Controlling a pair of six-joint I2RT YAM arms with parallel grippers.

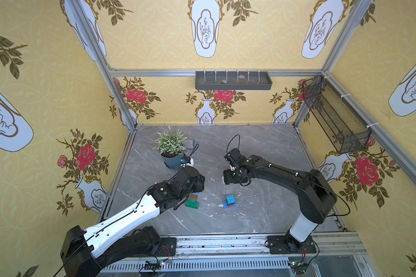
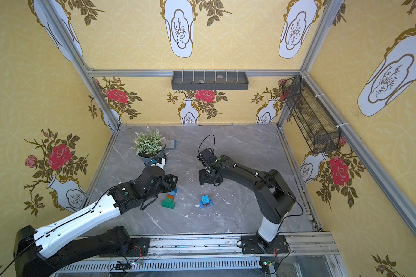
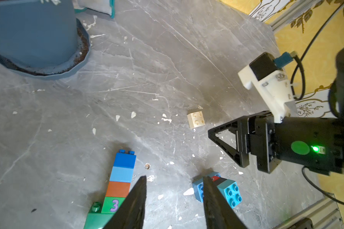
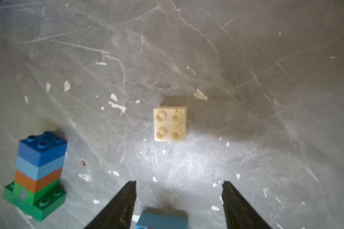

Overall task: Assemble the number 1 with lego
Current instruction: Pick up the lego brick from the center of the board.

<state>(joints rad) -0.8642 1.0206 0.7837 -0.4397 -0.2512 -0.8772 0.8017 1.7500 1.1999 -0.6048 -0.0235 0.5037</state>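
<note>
A lego tower [image 1: 193, 200] stands on the grey table [image 1: 262, 148]: a long green base, then green, orange-brown, light blue and blue squares [image 3: 120, 178] [image 4: 38, 174]. To its right lies a cluster of blue bricks [image 1: 230, 201] with red and black between them [image 3: 229, 191]. A white square brick [image 4: 170, 124] [image 3: 196, 119] sits alone, studs up, beyond them. My left gripper [image 3: 175, 177] [image 1: 200, 179] hovers open over bare table between tower and cluster. My right gripper [image 4: 179, 182] [image 1: 226, 179] is open above the table, the white brick just ahead of its tips. Neither holds anything.
A potted plant [image 1: 171, 151] in a blue-grey pot stands at the back left, close behind my left wrist, with a small cloth pad [image 1: 190, 143] beside it. A grey shelf tray [image 1: 233, 81] and a black mesh basket [image 1: 334, 115] hang on the walls. White flecks dot the table.
</note>
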